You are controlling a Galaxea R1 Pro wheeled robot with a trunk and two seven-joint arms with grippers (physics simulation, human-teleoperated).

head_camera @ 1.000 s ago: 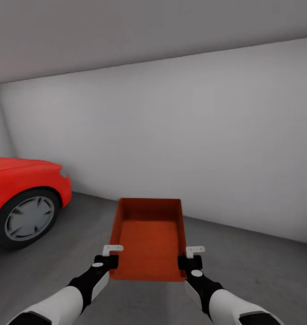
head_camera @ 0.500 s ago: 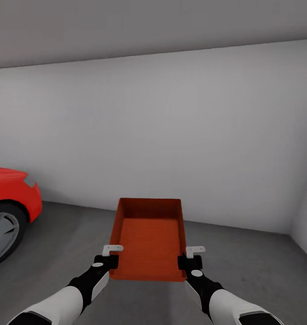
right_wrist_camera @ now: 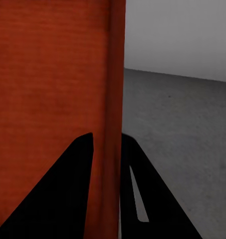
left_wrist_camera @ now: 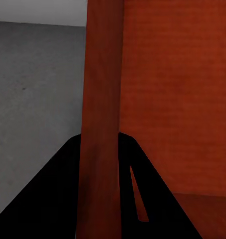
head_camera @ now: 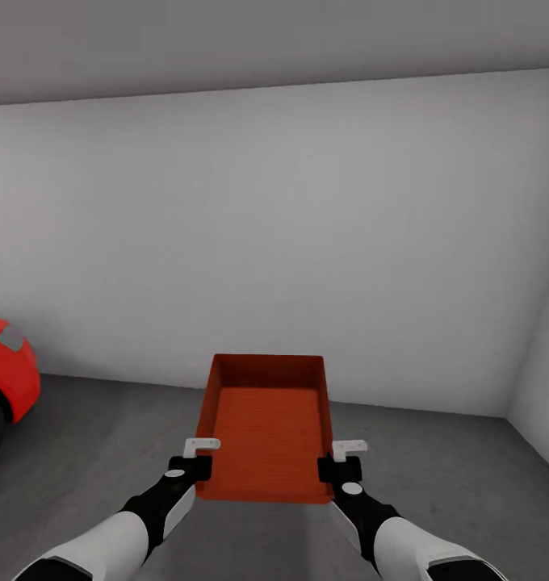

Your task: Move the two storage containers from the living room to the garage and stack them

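1. Head view: I have one orange-red storage container (head_camera: 265, 432) carried out in front of me, held up off the floor (head_camera: 468, 484) between both arms, open side up and nothing inside it.
2. My left gripper (head_camera: 195, 457) is clamped on the container's left wall near the close corner. In the left wrist view that wall (left_wrist_camera: 100, 119) runs straight between the two dark fingers (left_wrist_camera: 58, 199), one outside and one inside the bin.
3. My right gripper (head_camera: 343, 458) pinches the right wall at the matching spot. In the right wrist view the wall (right_wrist_camera: 115, 109) sits between the two dark fingers (right_wrist_camera: 58, 194) in the same way.
4. I am in the garage: dark grey concrete below, a plain white-grey wall (head_camera: 291, 242) straight ahead, and a corner with a side wall at the far right.
5. The nose of the red car (head_camera: 6, 367) shows at the left edge of the head view, well apart from the container.
6. The container is level, its long side pointing away from me toward the wall.
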